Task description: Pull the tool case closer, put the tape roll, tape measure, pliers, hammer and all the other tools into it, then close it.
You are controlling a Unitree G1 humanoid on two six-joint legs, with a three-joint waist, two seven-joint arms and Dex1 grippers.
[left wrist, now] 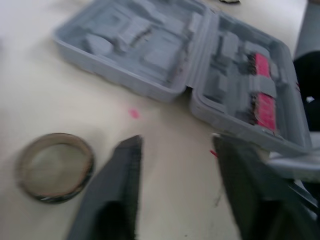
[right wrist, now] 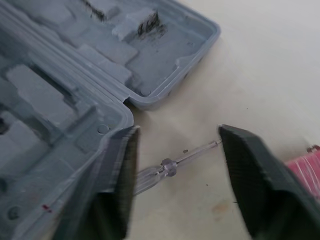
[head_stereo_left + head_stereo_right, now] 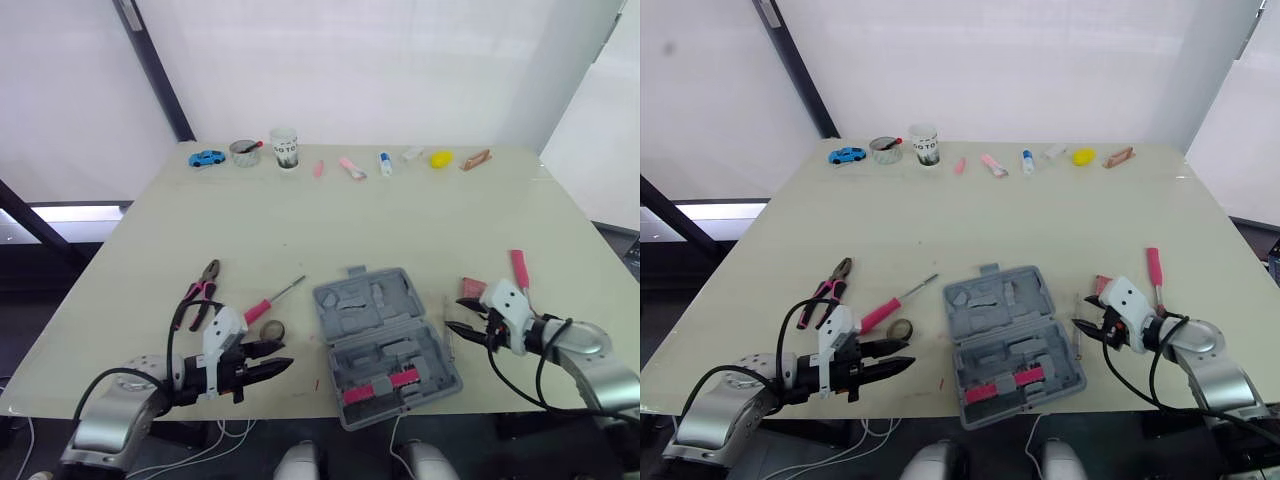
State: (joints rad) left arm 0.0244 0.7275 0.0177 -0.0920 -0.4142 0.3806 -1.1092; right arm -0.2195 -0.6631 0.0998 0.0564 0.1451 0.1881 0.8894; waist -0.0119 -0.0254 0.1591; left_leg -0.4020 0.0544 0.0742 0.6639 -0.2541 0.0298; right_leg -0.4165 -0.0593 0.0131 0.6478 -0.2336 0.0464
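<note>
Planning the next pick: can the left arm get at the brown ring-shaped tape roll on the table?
Probably yes: the left arm's open jaws sit just beside the brown ring-shaped tape roll, with nothing lying between them or on it.

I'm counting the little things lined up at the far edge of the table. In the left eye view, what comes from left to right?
First the blue toy car, grey round thing, cup, pink stick, pink piece, white bottle, white bit, yellow lump, brown piece.
</note>
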